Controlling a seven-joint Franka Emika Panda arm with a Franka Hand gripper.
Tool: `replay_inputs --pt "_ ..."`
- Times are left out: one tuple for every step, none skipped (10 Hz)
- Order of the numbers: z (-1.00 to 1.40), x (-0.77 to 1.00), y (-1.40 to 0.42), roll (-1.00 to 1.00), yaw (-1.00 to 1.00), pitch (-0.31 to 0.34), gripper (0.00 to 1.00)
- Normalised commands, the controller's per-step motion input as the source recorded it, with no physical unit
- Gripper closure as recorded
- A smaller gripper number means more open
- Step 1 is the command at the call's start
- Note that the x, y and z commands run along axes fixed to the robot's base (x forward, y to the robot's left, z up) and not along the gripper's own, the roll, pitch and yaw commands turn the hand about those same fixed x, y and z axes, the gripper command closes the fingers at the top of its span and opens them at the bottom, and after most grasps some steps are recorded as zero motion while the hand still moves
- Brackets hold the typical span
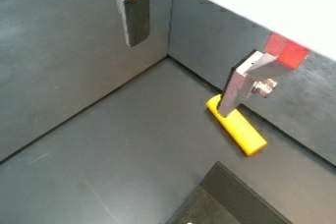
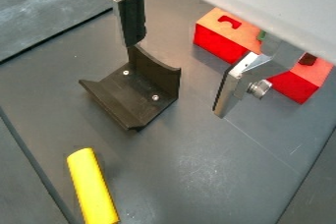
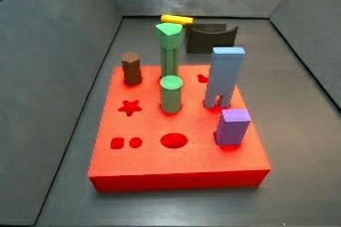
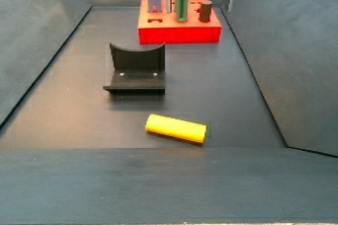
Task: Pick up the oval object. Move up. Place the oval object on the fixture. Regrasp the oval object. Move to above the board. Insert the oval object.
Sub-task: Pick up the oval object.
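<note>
The oval object is a yellow-orange peg lying flat on the dark floor, shown in both wrist views (image 1: 238, 127) (image 2: 92, 185) and both side views (image 3: 176, 20) (image 4: 176, 128). The dark fixture (image 2: 132, 92) (image 4: 136, 69) stands between the peg and the red board (image 3: 173, 146) (image 4: 181, 34). My gripper (image 1: 187, 56) (image 2: 184, 56) is open and empty. It hangs well above the floor, with the peg and the fixture both well away from the fingers (image 2: 130, 22). Nothing is between the fingers.
On the board stand two green pegs (image 3: 170, 95), a blue block (image 3: 226, 75) and a purple block (image 3: 233, 127). A brown peg (image 3: 131, 68) stands by the board's edge. Grey walls (image 1: 79, 61) enclose the floor on all sides.
</note>
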Motion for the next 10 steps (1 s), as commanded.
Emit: replay_inputs --pt "0.0 0.0 0.0 -0.01 0.0 0.0 0.0" --pt "-0.31 0.36 0.32 0.0 0.38 0.026 0.0" --pt "-0.53 0.48 0.28 0.03 0.49 0.006 0.0" --pt "-0.71 0.35 0.36 0.03 0.56 0.0 0.0" --pt "-0.86 0.44 0.39 0.0 0.44 0.0 0.0" --pt "-0.95 0.39 0.55 -0.09 0.36 -0.01 0.0" --pt "-0.82 0.16 0.69 -0.14 0.34 -0.117 0.0" --pt "-0.59 0.08 0.68 -0.26 0.32 -0.194 0.0" --pt "-0.38 0.17 0.49 -0.37 0.35 -0.21 0.0" --pt "-0.33 0.17 0.51 -0.4 0.29 -0.206 0.0"
